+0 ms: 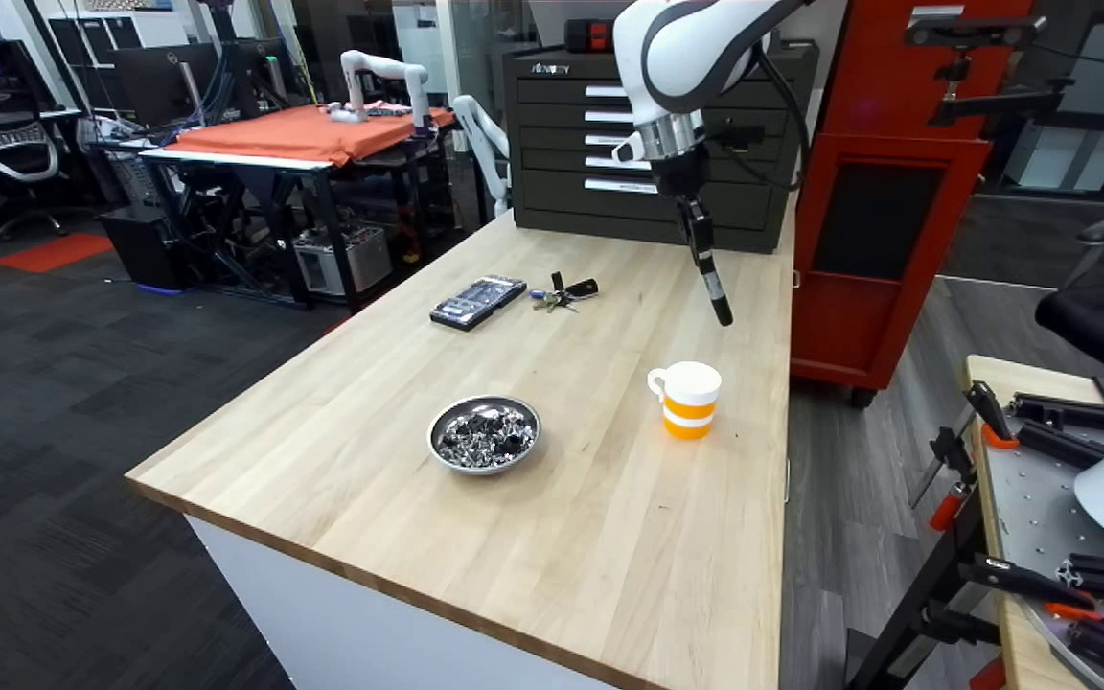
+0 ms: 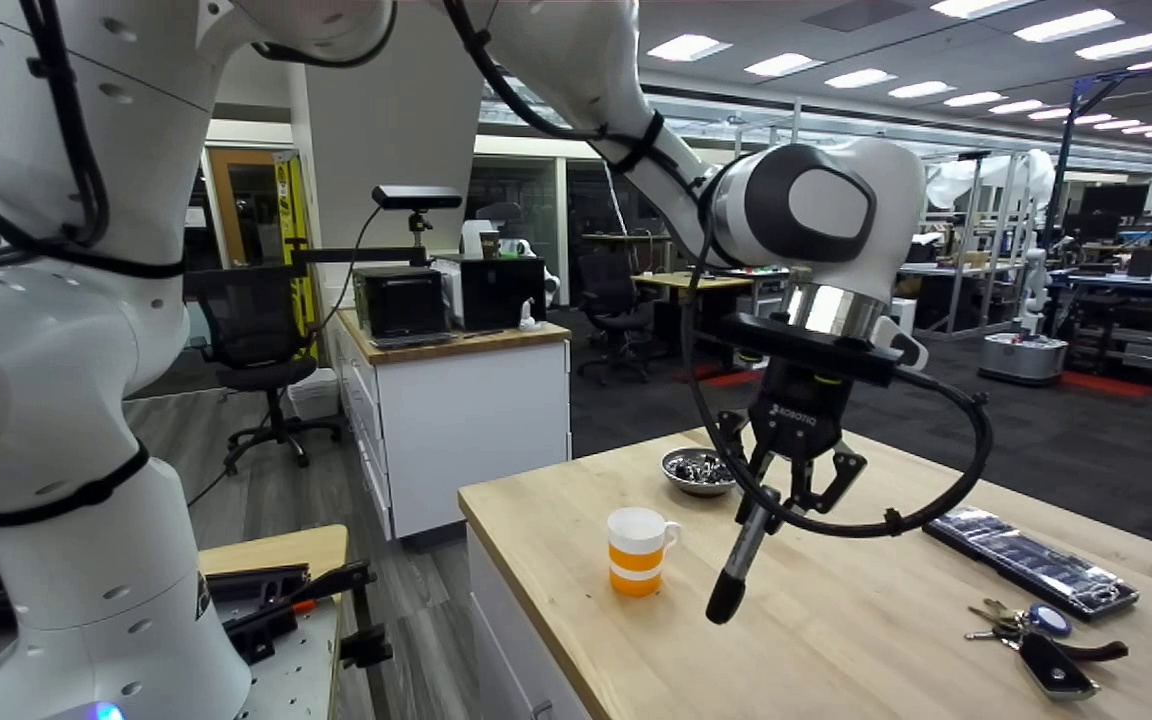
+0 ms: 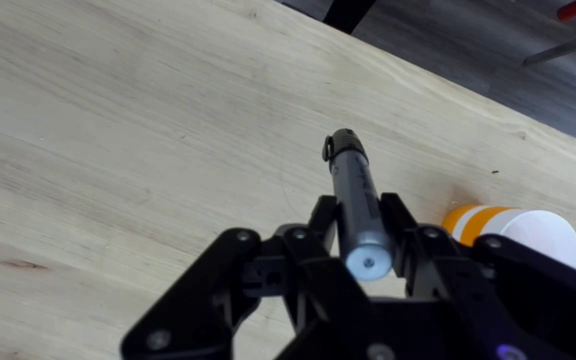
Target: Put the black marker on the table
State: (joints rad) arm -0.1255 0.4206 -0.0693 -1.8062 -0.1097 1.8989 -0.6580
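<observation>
The black marker is a slim stick with a grey body and a dark end, and shows in both exterior views (image 1: 717, 295) (image 2: 742, 552) and in the wrist view (image 3: 353, 175). My gripper (image 1: 701, 257) (image 2: 768, 500) (image 3: 359, 210) is shut on the marker's grey body, one finger on each side. The marker tilts, dark end down, and that end looks to be above the table's light wood top (image 1: 322, 450) (image 2: 836, 630) (image 3: 118, 125). The marker's pale round end faces the wrist camera. The dark end is clear of the wood.
A white and orange cup (image 1: 689, 414) (image 2: 636, 562) (image 3: 483, 225) stands near the marker, by the table's edge. A metal bowl (image 1: 485, 471) (image 2: 701, 488) holds small parts. A flat dark case (image 1: 478, 302) (image 2: 1026, 560) and keys (image 1: 562, 295) (image 2: 1056, 665) lie before a dark tool chest (image 1: 552, 196).
</observation>
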